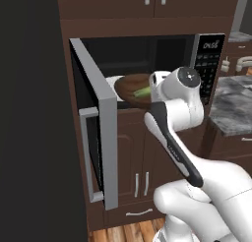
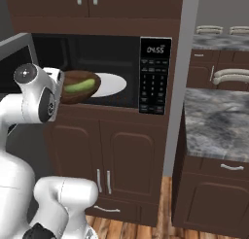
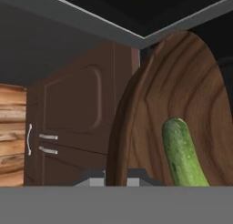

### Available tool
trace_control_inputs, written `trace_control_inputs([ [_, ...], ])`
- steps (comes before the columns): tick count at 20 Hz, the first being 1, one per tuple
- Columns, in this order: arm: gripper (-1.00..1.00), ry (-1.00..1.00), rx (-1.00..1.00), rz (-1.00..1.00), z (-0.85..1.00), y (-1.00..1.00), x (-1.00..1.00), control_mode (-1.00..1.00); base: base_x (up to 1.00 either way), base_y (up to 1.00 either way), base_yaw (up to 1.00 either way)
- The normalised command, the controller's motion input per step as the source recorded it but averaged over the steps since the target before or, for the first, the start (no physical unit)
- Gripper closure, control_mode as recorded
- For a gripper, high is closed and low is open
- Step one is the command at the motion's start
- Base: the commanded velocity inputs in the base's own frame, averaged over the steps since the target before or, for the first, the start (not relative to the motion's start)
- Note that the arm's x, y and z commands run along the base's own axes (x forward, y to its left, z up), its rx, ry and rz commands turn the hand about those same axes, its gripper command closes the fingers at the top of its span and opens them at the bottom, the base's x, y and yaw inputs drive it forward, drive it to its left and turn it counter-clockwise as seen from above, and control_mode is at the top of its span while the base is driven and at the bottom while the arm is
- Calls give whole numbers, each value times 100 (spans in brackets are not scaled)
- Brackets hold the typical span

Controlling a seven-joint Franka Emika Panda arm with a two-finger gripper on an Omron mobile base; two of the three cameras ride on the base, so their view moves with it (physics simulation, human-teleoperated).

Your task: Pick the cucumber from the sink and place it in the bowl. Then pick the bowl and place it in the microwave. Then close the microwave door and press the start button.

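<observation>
The pincer point(image 3: 116, 178) is pinched narrow on the near rim of the bowl point(image 3: 182, 104); in the hand view the two dark tips sit either side of the wooden edge, so it is grasping the bowl by its lip. The bowl rides at the mouth of the microwave point(image 2: 97, 53), partly over the white turntable plate point(image 2: 111, 85), though I cannot tell whether its base touches the plate yet. The cucumber point(image 3: 182, 155) lies loose inside the bowl, down in the hollow.

Wood like that looks stiff and fairly light, so an edge grip should hold, but with the hold out at the rim the bowl would want to droop away from the fingers, and I'd guess a smooth rim can slip. The cucumber is round and free to roll; any tilt could tip it out. Keeping the bowl level seems the thing.

The microwave door point(image 1: 98, 133) stands swung wide open to the left, its handle point(image 1: 87, 152) untouched, the keypad panel point(image 2: 154, 75) on the right
</observation>
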Motion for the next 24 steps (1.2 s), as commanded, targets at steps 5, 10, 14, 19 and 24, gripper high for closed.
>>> trace_control_inputs([
  [5, 100, 8, 0, 0, 0, -2, 100, -100, 0, 0, 0],
  [10, 100, 10, 0, 0, 0, -3, 99, -100, 0, 0, 0],
  [14, 100, 2, 0, 0, -9, 0, 87, -100, 0, 0, 0],
  [19, 100, 0, 0, 3, -21, 0, 93, -100, 0, 0, 0],
  [24, 100, 0, 0, 6, -38, 0, 58, -100, 0, 0, 0],
])
